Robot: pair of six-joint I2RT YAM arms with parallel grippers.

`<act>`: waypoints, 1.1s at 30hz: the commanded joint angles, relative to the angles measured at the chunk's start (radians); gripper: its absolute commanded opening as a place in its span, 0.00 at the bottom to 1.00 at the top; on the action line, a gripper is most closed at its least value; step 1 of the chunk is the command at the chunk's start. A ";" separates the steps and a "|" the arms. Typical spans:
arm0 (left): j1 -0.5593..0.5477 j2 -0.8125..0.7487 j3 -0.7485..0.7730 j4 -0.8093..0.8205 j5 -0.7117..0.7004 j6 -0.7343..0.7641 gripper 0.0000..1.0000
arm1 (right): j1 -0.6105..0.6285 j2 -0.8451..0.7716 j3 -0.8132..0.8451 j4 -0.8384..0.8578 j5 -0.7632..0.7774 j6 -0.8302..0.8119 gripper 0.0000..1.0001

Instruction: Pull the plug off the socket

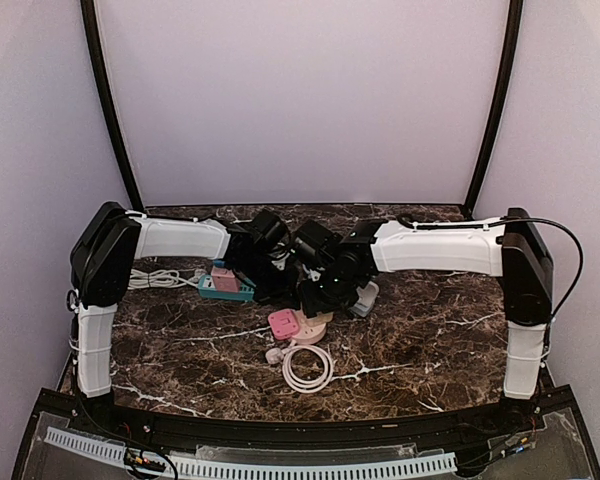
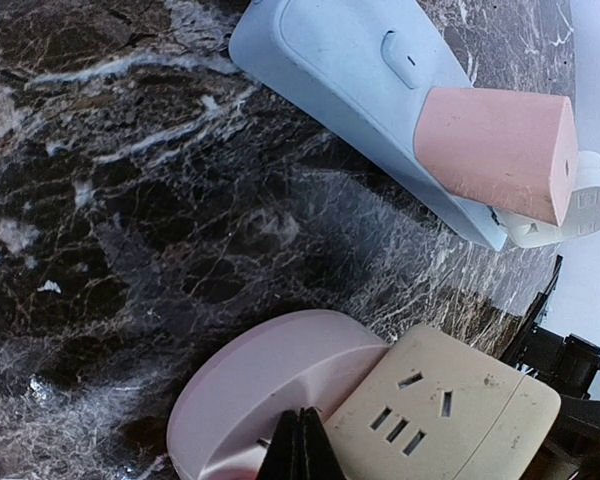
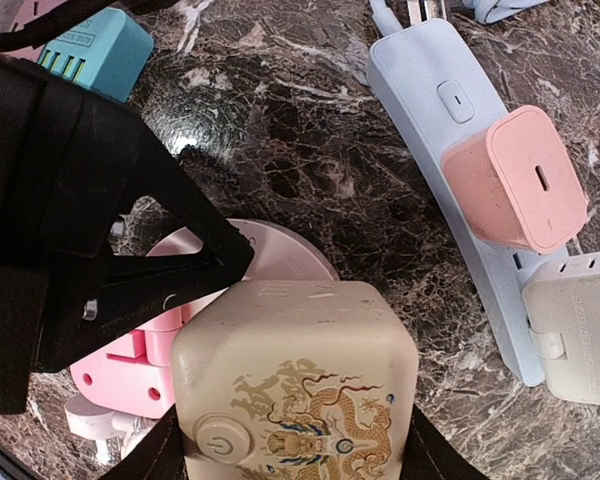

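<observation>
A cream cube plug with a dragon print and a power button stands on a pink round socket. My right gripper is shut on the cube, with one finger on each side. My left gripper is shut and empty. Its joined tips rest on the pink round socket, right beside the cube. The same tips show in the right wrist view. In the top view both grippers meet over the pink socket at the table's middle.
A light blue power strip lies to the right with a pink charger and a white plug in it. A teal strip lies to the left. A pink plug and a coiled white cord lie near the front.
</observation>
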 commanded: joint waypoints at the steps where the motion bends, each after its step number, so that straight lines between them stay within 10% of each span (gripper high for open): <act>1: -0.021 0.107 -0.059 -0.171 -0.108 0.027 0.00 | 0.002 -0.030 0.088 0.067 0.068 -0.019 0.21; 33: -0.033 0.134 -0.070 -0.172 -0.149 0.014 0.00 | -0.058 -0.051 0.030 0.075 -0.028 -0.007 0.21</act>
